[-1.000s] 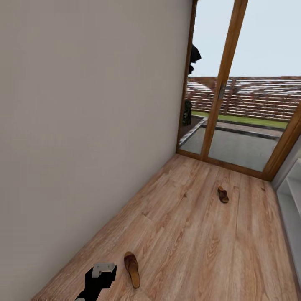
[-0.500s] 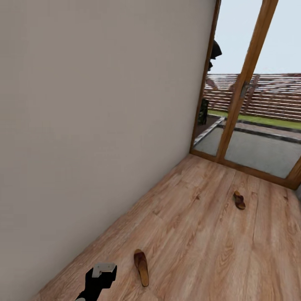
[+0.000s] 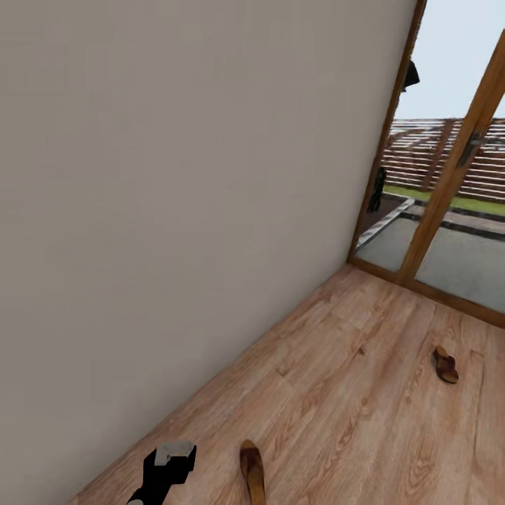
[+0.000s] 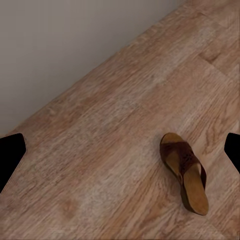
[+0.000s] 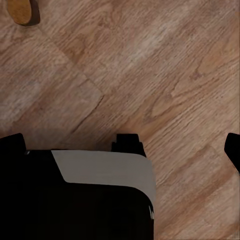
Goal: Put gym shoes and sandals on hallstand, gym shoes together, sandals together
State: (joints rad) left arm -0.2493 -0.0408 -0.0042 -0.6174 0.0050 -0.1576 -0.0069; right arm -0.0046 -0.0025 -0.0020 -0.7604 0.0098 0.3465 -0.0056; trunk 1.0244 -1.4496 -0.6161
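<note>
Two brown sandals lie on the wood-plank corridor floor (image 3: pixel 351 393). The near sandal (image 3: pixel 253 474) rests at the lower edge of the head view, just right of my left arm (image 3: pixel 165 468); the far sandal (image 3: pixel 445 365) lies near the glass door. In the left wrist view the near sandal (image 4: pixel 184 171) lies flat on the planks, strap toward the wall, and my left gripper (image 4: pixel 121 152) hangs open above the floor beside it. My right gripper (image 5: pixel 122 145) is open and holds nothing, with a tan sandal heel (image 5: pixel 20 11) at the picture's corner. The gym shoes and the hallstand are out of view.
A plain beige wall (image 3: pixel 175 210) runs along the left of the corridor. A wood-framed glass door (image 3: pixel 449 203) closes the far end. The robot's own black and grey body (image 5: pixel 90 195) sits under the right gripper.
The head camera has swung left, so door and both sandals slid right in the picture and the white unit at the right edge left the view. The sandals have not moved on the floor.
</note>
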